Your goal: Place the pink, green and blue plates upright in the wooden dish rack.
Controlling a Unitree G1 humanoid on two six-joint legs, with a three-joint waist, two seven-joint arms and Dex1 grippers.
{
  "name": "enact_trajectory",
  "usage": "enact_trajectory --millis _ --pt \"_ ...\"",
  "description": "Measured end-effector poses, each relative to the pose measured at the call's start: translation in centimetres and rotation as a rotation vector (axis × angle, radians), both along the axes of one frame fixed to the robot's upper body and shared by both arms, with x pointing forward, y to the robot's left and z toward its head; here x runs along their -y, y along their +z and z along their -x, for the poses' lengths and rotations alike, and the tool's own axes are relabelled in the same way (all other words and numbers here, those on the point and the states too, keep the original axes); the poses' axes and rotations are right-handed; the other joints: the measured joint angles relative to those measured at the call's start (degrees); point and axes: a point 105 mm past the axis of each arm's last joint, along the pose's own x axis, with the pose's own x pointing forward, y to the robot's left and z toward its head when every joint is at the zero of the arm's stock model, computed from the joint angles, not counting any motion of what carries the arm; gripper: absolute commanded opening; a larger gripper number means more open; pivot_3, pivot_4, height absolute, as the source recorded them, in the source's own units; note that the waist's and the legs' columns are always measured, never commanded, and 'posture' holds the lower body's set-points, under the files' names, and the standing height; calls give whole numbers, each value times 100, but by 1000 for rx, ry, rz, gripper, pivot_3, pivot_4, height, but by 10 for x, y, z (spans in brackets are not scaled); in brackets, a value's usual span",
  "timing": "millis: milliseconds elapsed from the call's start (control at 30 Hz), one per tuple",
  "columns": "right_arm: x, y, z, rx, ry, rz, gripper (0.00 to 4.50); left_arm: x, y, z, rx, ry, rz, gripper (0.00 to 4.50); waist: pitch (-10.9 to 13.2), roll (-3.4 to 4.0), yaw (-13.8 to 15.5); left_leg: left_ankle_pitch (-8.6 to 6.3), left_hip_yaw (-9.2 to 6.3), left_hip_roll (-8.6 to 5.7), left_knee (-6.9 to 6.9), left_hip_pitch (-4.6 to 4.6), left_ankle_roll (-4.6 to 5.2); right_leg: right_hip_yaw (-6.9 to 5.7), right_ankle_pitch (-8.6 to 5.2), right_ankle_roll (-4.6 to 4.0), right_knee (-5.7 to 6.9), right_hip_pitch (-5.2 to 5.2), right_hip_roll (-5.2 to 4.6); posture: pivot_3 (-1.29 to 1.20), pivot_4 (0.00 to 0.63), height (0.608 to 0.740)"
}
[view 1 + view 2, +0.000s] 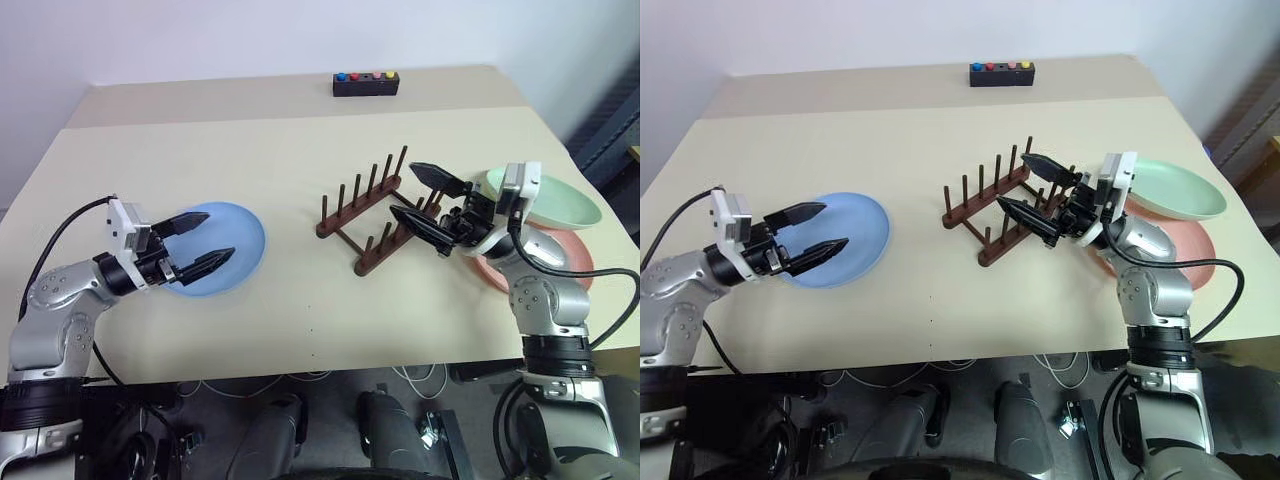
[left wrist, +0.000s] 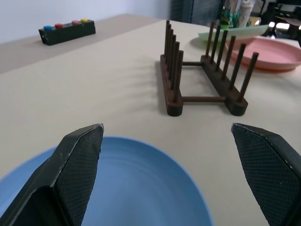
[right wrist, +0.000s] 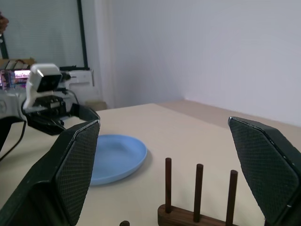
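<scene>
The blue plate (image 1: 225, 245) lies flat on the table's left side. My left gripper (image 1: 208, 242) hovers over it, open, nothing between its fingers. The wooden dish rack (image 1: 368, 210) stands empty in the middle, its pegs upright. At the right side the green plate (image 1: 555, 200) rests partly on the pink plate (image 1: 545, 262). My right gripper (image 1: 428, 201) is open and empty, held above the rack's right end. The rack (image 2: 202, 77) and both plates also show in the left wrist view, and the blue plate (image 3: 115, 157) in the right wrist view.
A small black box with coloured buttons (image 1: 366, 84) sits near the table's far edge. The beige table (image 1: 270, 330) has open surface between the blue plate and the rack, and along the front edge.
</scene>
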Motion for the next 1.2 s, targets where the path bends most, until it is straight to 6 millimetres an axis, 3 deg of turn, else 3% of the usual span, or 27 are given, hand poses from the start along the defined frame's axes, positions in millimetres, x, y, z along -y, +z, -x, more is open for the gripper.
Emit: enact_trajectory --millis 333,567,767,867,1000,1133,1200 --pt "-1 2 -3 39 -64 -11 4470 20 17 -26 32 -95 -30 4500 0 0 3 1 0 0 2 0 -1 -1 1 1 0 0 15 0 150 740" --pt "18 -1 -4 35 -172 73 4470 47 -6 -25 -125 -205 -7 4500 0 0 -25 1 1 4 1 0 -1 3 2 2 2 -2 21 0 150 740" --pt "33 5 2 56 -152 169 4470 64 -12 -34 -168 -159 -5 4500 -1 -3 5 1 1 3 4 -1 0 3 2 3 -3 3 19 0 150 740" --pt "38 9 0 61 -141 195 4470 92 -17 -38 -217 -158 -21 4500 -1 -4 13 1 2 2 9 -1 1 3 6 10 -6 8 19 0 150 740" --pt "44 8 -4 63 -158 197 4470 147 -13 -32 -259 -229 27 4500 -1 -5 16 0 1 2 11 -1 1 3 7 12 -3 8 20 0 150 740" --pt "46 10 -5 71 -180 189 4470 170 -20 -32 -311 -235 -43 4500 -1 -5 -28 1 5 7 10 1 1 7 7 12 1 6 25 0 150 740" --pt "48 9 -4 79 -197 188 4470 174 -35 -31 -347 -216 -149 4500 -2 -4 -15 1 5 7 10 1 1 8 7 12 0 7 26 0 150 740"
